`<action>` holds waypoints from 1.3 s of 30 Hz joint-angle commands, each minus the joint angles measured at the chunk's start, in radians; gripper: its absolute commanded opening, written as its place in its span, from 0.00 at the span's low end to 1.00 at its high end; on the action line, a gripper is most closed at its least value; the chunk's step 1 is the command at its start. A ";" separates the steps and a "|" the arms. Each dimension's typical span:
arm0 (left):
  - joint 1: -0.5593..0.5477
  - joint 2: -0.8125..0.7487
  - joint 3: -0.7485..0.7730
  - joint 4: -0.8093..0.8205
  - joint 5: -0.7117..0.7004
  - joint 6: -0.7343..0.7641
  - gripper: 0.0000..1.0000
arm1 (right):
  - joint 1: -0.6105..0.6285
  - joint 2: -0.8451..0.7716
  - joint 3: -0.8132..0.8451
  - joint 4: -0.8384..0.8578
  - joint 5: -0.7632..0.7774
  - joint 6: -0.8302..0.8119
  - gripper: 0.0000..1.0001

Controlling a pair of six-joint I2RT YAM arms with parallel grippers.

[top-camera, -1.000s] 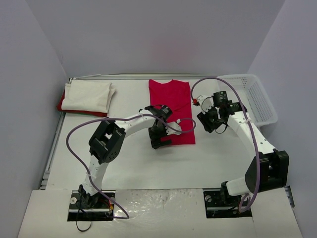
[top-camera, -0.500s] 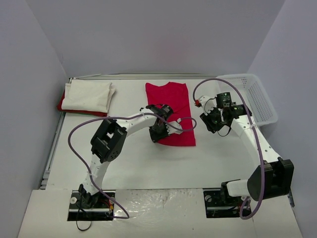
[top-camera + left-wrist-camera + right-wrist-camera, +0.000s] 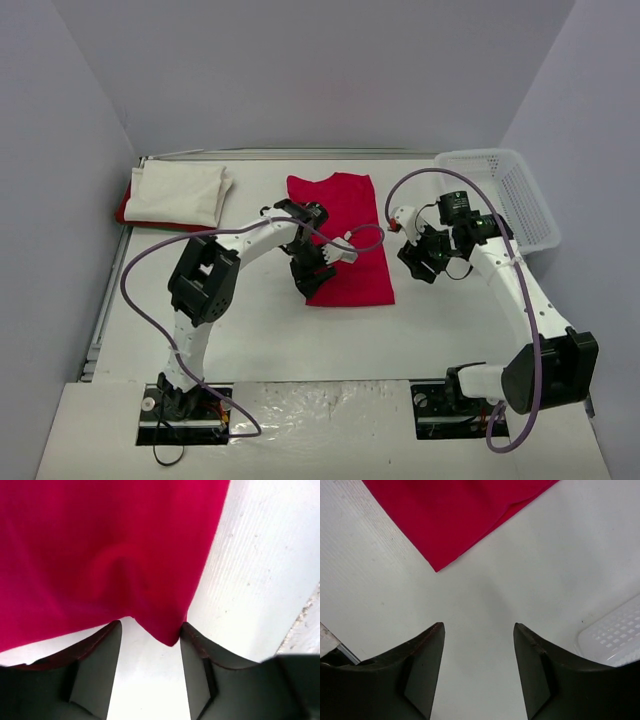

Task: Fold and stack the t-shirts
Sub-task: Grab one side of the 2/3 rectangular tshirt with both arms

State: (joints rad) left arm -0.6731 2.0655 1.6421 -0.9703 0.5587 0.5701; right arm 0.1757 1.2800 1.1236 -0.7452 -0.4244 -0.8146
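Observation:
A red t-shirt (image 3: 342, 235) lies folded into a long strip mid-table. My left gripper (image 3: 312, 278) sits at its near left corner. In the left wrist view the jaws (image 3: 151, 625) stand apart, and a point of the red t-shirt (image 3: 115, 555) dips between the fingertips with bare table below it. My right gripper (image 3: 418, 262) hovers over bare table just right of the strip, open and holding nothing (image 3: 478, 625). A corner of the red t-shirt (image 3: 450, 515) lies ahead of it. At the back left a folded white t-shirt (image 3: 180, 192) rests on a folded red one (image 3: 128, 212).
A white lattice basket (image 3: 512, 190) stands at the back right, and its corner (image 3: 615, 635) shows close to my right gripper. Purple cables loop over both arms. The table's left rail (image 3: 110, 290) runs along the left side.
The left jaws closed on the near corner of the red strip, then parted again. The strip's far end slid a little left. The right gripper drifted slightly nearer and its jaws widened.

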 commanded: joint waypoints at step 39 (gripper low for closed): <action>-0.098 -0.104 -0.157 0.059 -0.045 -0.032 0.62 | -0.027 0.142 -0.067 0.059 0.015 0.058 0.46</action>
State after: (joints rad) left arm -0.7662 1.9572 1.4902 -0.9260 0.5594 0.5644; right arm 0.1562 1.4082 1.0691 -0.6743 -0.3977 -0.7650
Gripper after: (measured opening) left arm 0.614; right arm 0.456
